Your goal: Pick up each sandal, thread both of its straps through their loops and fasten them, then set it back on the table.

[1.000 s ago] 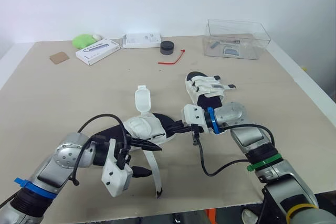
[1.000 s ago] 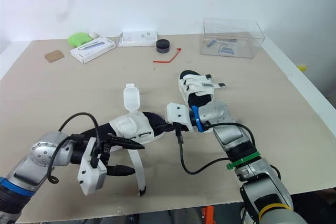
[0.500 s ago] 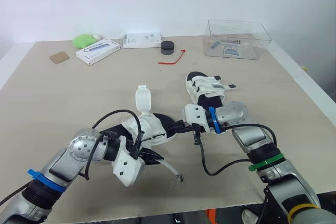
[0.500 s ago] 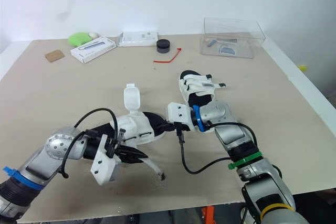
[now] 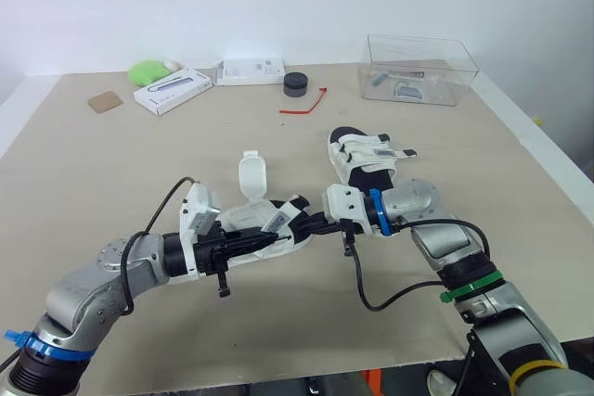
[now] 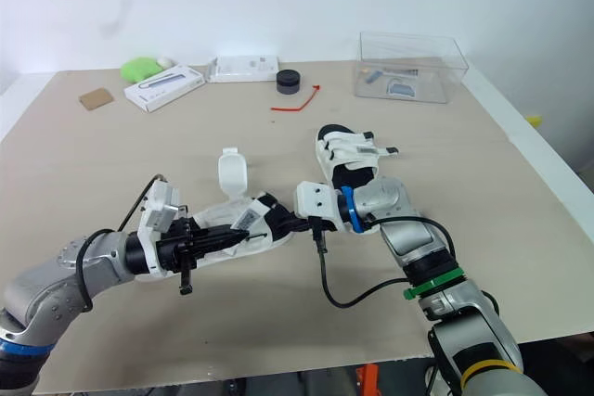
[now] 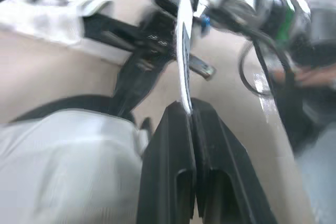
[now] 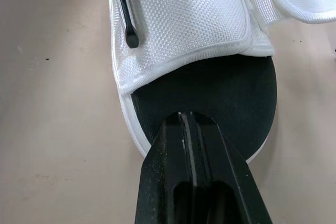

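Strap (image 7: 182, 61), earlier dangling, lay over sandal (image 5: 243, 220), ready for threading; left gripper (image 5: 271, 239) jaws clenched it, right gripper (image 5: 314, 223) jaws held sandal.

sandal (image 8: 178, 24) upper is coarse white woven cloth; its black footbed (image 8: 220, 95) matt.

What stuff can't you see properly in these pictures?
1. Whether the strap has passed its loop: blurred in the left wrist view, covered by the left gripper in the eye views.
2. What lies inside the clear box: too small.
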{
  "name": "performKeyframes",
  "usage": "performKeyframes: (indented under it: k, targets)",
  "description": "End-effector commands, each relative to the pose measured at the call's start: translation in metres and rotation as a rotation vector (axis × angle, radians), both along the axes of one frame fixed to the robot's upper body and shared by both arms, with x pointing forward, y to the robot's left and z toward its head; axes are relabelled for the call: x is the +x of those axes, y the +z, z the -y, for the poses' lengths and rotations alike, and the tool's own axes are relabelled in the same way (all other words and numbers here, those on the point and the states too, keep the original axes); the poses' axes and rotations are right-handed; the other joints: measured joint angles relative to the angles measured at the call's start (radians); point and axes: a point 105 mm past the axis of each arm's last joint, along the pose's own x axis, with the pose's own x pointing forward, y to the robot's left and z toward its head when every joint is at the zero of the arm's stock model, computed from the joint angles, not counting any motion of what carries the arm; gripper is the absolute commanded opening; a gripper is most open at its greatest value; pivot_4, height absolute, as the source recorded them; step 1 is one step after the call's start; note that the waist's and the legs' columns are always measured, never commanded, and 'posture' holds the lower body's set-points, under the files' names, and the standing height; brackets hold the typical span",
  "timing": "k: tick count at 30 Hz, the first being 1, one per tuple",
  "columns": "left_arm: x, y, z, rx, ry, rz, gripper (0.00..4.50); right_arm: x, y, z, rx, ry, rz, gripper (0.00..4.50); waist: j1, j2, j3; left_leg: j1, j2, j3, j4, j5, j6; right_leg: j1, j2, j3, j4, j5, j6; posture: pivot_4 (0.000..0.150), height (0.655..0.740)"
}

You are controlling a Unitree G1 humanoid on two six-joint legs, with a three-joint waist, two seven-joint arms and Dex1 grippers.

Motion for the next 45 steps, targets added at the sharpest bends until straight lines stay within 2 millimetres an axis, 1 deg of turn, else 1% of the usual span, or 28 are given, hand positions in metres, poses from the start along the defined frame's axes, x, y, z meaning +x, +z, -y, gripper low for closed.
performKeyframes:
  k: [1, 3, 7, 14, 18, 23, 27, 32, 33, 34, 36, 38, 45]
  targets:
    - [0.012, 0.01, -0.013, -0.073, 0.113, -0.033, 0.03, 0.002, 0.004, 0.002, -0.006, 0.004, 0.023, 0.0, 0.001, 0.0, 0.0, 0.0, -0.001, 0.0, 0.0, 0.0, 0.0, 0.0, 0.0, 0.0, 0.0, 0.0, 0.0, 0.15, 0.74]
    - [0.02, 0.013, -0.02, -0.11, 0.183, -0.044, 0.03, 0.002, 0.005, 0.002, -0.008, 0.005, 0.026, 0.0, 0.001, 0.0, 0.0, 0.0, -0.001, -0.001, 0.0, 0.0, 0.0, 0.0, 0.0, -0.001, 0.0, 0.0, 0.0, 0.15, 0.74]
    - [0.029, 0.011, -0.026, -0.113, 0.269, -0.025, 0.03, 0.002, 0.005, 0.002, -0.008, 0.008, 0.028, 0.0, 0.001, 0.0, 0.0, 0.0, -0.002, -0.002, 0.0, 0.001, -0.001, 0.0, 0.0, -0.001, 0.0, 0.001, -0.001, 0.15, 0.74]
    - [0.04, 0.012, -0.03, -0.153, 0.366, 0.002, 0.03, 0.004, 0.006, 0.002, -0.012, 0.012, 0.034, 0.0, 0.001, 0.0, 0.0, 0.0, -0.002, -0.002, 0.0, 0.001, -0.002, 0.001, 0.0, -0.001, 0.0, 0.001, -0.002, 0.15, 0.74]
    - [0.043, 0.011, -0.031, -0.153, 0.373, 0.009, 0.03, 0.004, 0.007, 0.002, -0.013, 0.013, 0.034, 0.0, 0.001, 0.0, 0.0, 0.0, -0.002, -0.002, 0.0, 0.001, -0.002, 0.001, 0.001, -0.001, 0.0, 0.002, -0.002, 0.15, 0.74]
    - [0.048, 0.014, -0.024, -0.153, 0.339, 0.031, 0.03, 0.004, 0.006, 0.002, -0.014, 0.017, 0.032, 0.0, 0.001, 0.0, 0.0, 0.0, -0.002, -0.002, 0.0, 0.002, -0.003, 0.001, 0.0, -0.001, 0.0, 0.002, -0.002, 0.15, 0.74]
    - [0.049, 0.01, -0.017, -0.13, 0.279, 0.017, 0.03, 0.004, 0.006, 0.002, -0.014, 0.014, 0.032, 0.0, 0.001, 0.0, 0.0, 0.0, -0.002, -0.002, 0.0, 0.002, -0.003, 0.001, 0.0, -0.001, 0.0, 0.002, -0.002, 0.15, 0.74]
    - [0.06, 0.004, -0.021, -0.1, 0.288, 0.005, 0.03, 0.004, 0.007, 0.003, -0.01, 0.008, 0.035, 0.0, 0.001, 0.0, 0.0, 0.0, -0.003, -0.002, 0.0, 0.002, -0.003, 0.001, 0.0, -0.001, 0.0, 0.002, -0.002, 0.15, 0.74]
    - [0.063, 0.003, -0.022, -0.1, 0.295, -0.003, 0.59, 0.004, 0.007, 0.003, -0.01, 0.007, 0.035, 0.0, 0.001, 0.0, 0.0, 0.0, -0.003, -0.002, 0.0, 0.002, -0.003, 0.001, 0.0, -0.001, 0.0, 0.002, -0.002, 0.15, 0.74]
    - [0.065, 0.002, -0.023, -0.103, 0.303, -0.011, 0.92, 0.003, 0.007, 0.003, -0.009, 0.006, 0.035, 0.0, 0.001, 0.0, 0.0, 0.0, -0.002, -0.002, 0.0, 0.002, -0.003, 0.001, 0.001, -0.001, 0.0, 0.002, -0.002, 0.15, 0.74]
    - [0.07, 0.003, -0.025, -0.11, 0.327, -0.009, 1.8, 0.003, 0.006, 0.004, -0.009, 0.004, 0.035, 0.0, 0.001, 0.0, 0.0, 0.0, -0.002, -0.002, 0.0, 0.002, -0.003, 0.001, 0.001, -0.001, 0.0, 0.002, -0.002, 0.15, 0.74]
    - [0.072, 0.005, -0.026, -0.115, 0.348, 0.007, 2.43, 0.002, 0.006, 0.004, -0.008, 0.001, 0.034, 0.0, 0.001, 0.0, 0.0, 0.0, -0.002, -0.002, 0.0, 0.002, -0.003, 0.001, 0.0, -0.001, 0.0, 0.002, -0.002, 0.15, 0.74]
    - [0.084, 0.012, -0.036, -0.133, 0.393, 0.027, 2.43, 0.003, 0.006, 0.006, -0.012, -0.007, 0.036, 0.0, 0.001, 0.0, 0.0, -0.001, -0.003, -0.002, 0.0, 0.002, -0.003, 0.001, 0.0, -0.001, 0.0, 0.002, -0.002, 0.15, 0.74]
